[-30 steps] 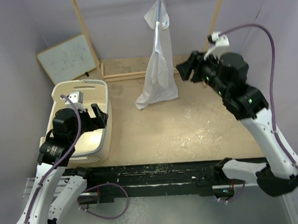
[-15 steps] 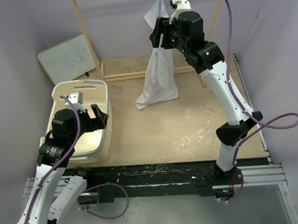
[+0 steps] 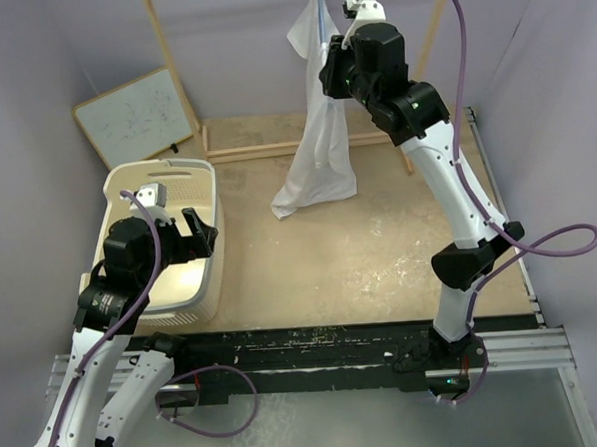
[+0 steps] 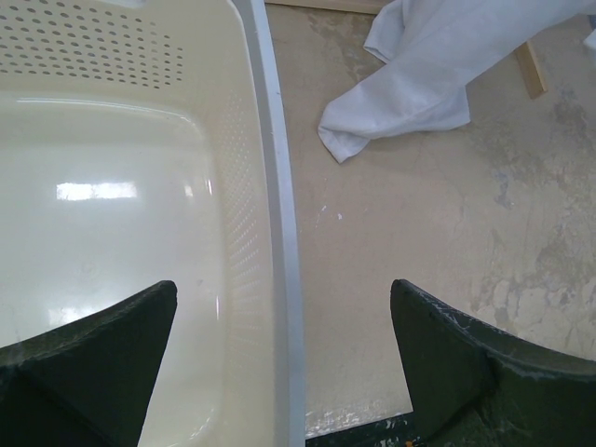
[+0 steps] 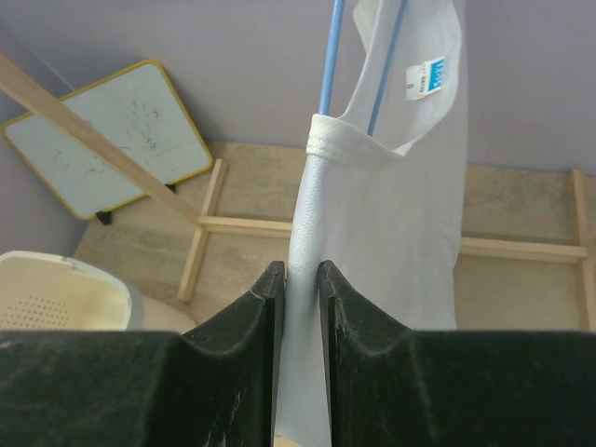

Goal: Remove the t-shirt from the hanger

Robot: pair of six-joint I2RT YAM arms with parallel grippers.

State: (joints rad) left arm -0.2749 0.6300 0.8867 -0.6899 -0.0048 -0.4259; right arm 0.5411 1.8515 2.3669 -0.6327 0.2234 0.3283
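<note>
- Left pincer (image 4: 281,287) hangs at the near left with its jaws spread as wide as they go and nothing between them. It sits above the right rim of the cream laundry basket (image 4: 277,186), which reads as a waiting post beside the place where the garment will probably end up.
- Right of the basket, the bare table (image 4: 438,261) runs towards the far side. The bottom hem of the t-shirt (image 4: 410,84) rests crumpled on it, so part of the cloth's weight is carried there and not all of it from above.
- Further back, the right arm reaches high and far so that the right pincer (image 5: 299,270) meets the garment just under the neckband. Its jaws stand almost together, with a narrow rolled fold of white cloth pressed between them; I judge this a grip on the t-shirt. Holding that high, close to the collar, makes sense: a pull from there should work the neck opening off the wire instead of merely stretching the body.
- Above the grip, the t-shirt's collar rings the light-blue wire hanger (image 5: 330,56), whose two thin legs rise through the neck hole. The small blue label (image 5: 428,76) shows inside the neck. The garment is not yet off; the hanger's hook is cut off by the top edge of the view.
- Farthest back, a wooden rack pole (image 5: 93,140) slants across a whiteboard (image 5: 140,107) that leans against the wall, well apart from the cloth.
</note>
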